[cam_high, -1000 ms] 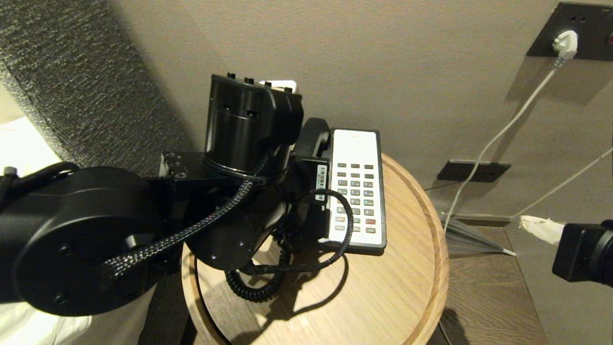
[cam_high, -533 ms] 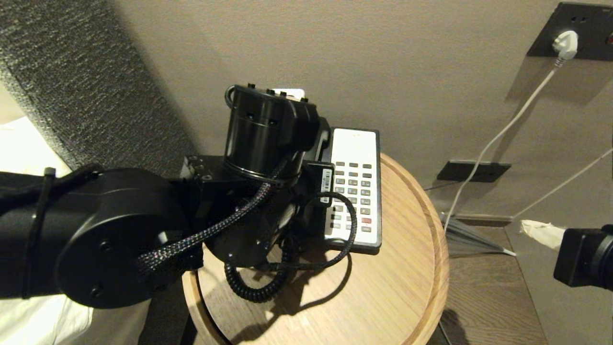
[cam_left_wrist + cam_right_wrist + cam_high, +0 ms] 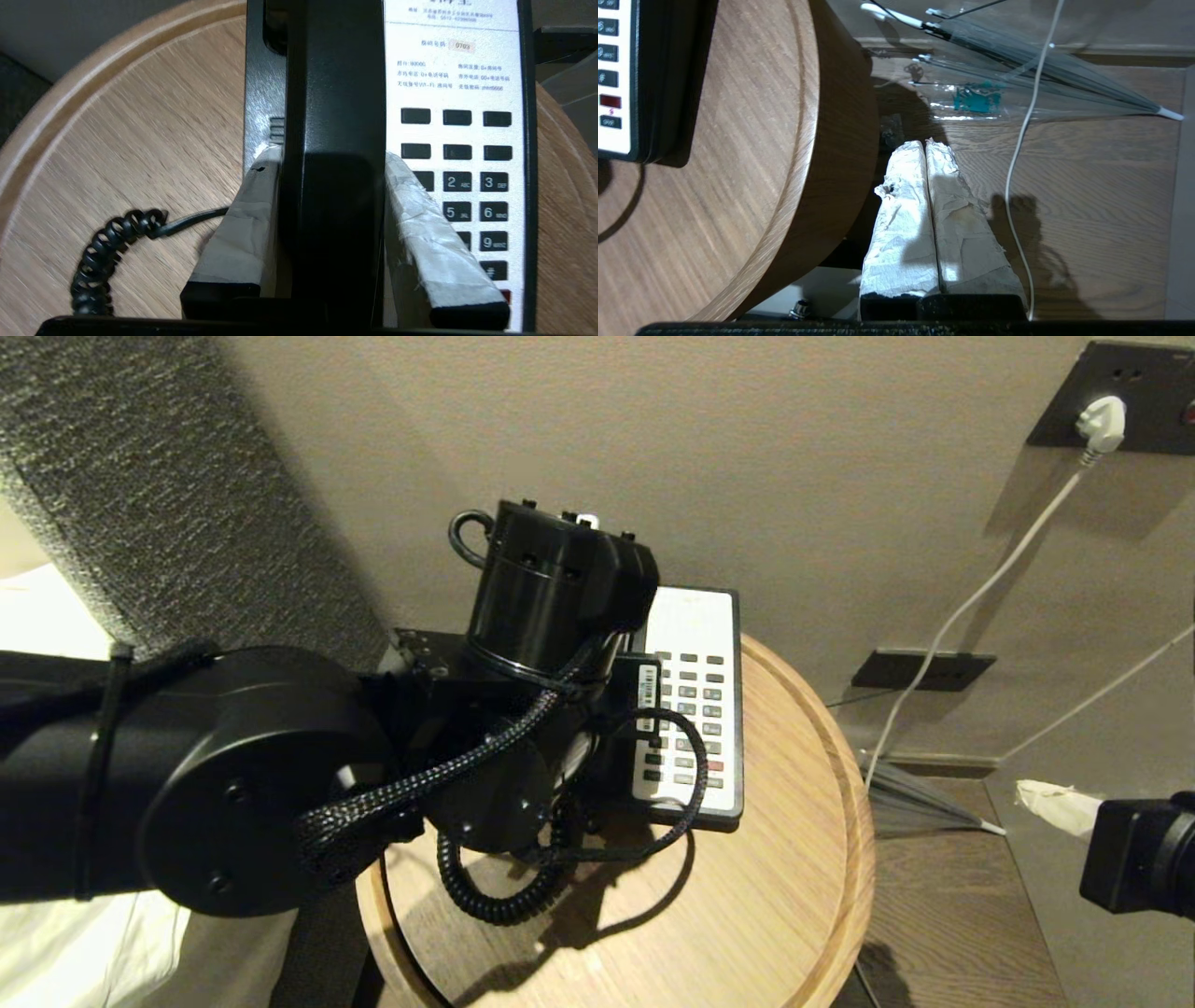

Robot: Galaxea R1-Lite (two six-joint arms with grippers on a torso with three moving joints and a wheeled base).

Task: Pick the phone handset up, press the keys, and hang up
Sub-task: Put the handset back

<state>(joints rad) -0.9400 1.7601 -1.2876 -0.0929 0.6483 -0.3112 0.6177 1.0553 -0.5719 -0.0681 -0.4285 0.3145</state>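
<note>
Since the earlier head frames, the left arm had swung rightward and further over the phone base (image 3: 724,709), covering more of its left side. Left gripper (image 3: 332,161) was partly closed, its taped fingers (image 3: 243,233) pressed against either side of the phone handset (image 3: 334,93), gripping it. Handset lay along the left channel of the base, parallel to the faceplate; whether it was lifted clear of the cradle could not be told. Coiled cord (image 3: 495,896) looped on the round wooden table (image 3: 794,915). Keys (image 3: 469,154) sat just beside the handset, one finger overlapping the nearest column. Right gripper (image 3: 927,161) hung off the table's right edge above the floor, its taped fingers pressed together, holding nothing.
</note>
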